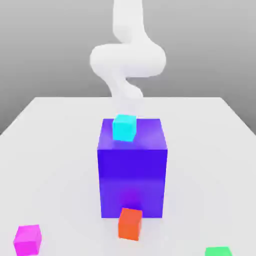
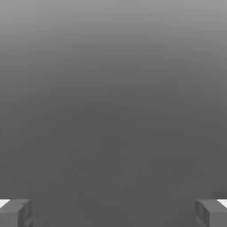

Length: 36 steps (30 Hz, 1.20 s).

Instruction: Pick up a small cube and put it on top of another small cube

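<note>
On the white bench (image 1: pixel 60 130), the small magenta cube (image 1: pixel 27 239) sits at the exterior view's near left; an orange-red cube (image 1: pixel 130 223) fronts the blue-violet block (image 1: pixel 132 170), topped by a cyan cube (image 1: pixel 124 127). The end effector (image 2: pixel 113 213) is spread wide, holding nothing.

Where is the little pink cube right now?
The small pink cube sits on the table at the exterior view's lower left, left of the orange-red cube and the big blue block.
</note>
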Tool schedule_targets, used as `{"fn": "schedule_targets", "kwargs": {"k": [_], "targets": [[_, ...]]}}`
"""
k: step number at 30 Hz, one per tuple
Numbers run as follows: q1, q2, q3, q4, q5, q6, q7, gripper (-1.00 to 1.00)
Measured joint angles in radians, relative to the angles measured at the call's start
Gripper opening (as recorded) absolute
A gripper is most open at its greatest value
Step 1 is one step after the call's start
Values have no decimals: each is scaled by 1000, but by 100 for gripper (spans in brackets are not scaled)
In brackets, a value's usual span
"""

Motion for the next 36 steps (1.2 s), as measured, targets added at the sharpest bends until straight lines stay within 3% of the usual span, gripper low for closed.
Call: {"fn": "schedule_targets", "kwargs": {"k": [9,18,33,34,36], "targets": [[-198,335,63,-1,-102,95,354,0],[-317,660,33,-3,-169,190,676,0],[-418,1178,-11,13,2,431,914,0],[-417,1207,-12,19,1,454,915,-100],[-417,1207,-12,19,1,454,915,-100]]}}
